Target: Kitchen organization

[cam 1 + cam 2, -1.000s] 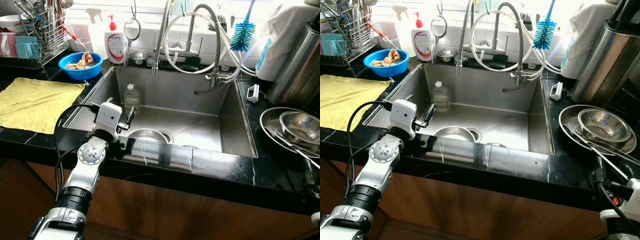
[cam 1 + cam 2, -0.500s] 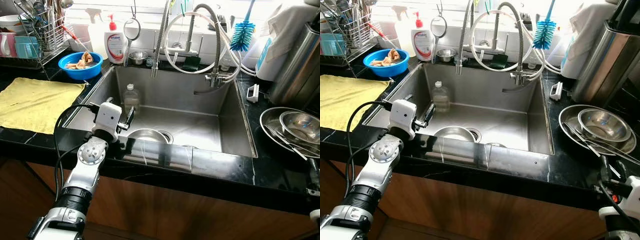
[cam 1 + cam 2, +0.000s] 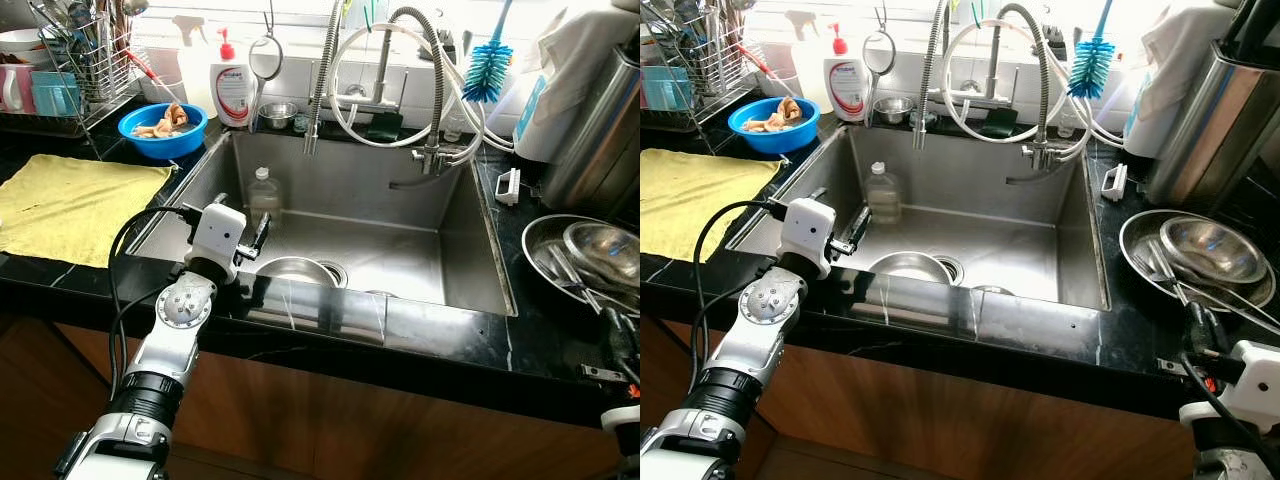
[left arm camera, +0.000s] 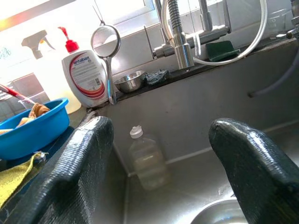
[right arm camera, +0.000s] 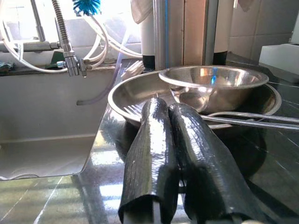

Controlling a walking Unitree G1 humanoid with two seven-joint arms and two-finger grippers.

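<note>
Black desk with a steel sink let into it, seen from the robot's head. In the sink, a steel bowl lies at the near side by the drain and a clear bottle stands at the far left wall. Yellow cloth lies on the desk at left, with a blue bowl and a dish rack beyond it; a soap bottle stands behind the sink's far left corner. At right, a steel tray holds a smaller steel dish and long utensils. Left pincer hangs over the sink's near left edge with fingers spread, aimed past the bowl toward the bottle. Right pincer rests low at the near right desk edge, fingers closed on the handle of a fork, pointing at the tray. Probable step: the right pincer lifts the fork from the tray; it would go best if the fingers stay closed on the handle and the fork comes up clear of the smaller dish. Against the earlier frames, the left arm is unchanged, while the right pincer has moved slightly further into view at the near right.
</note>
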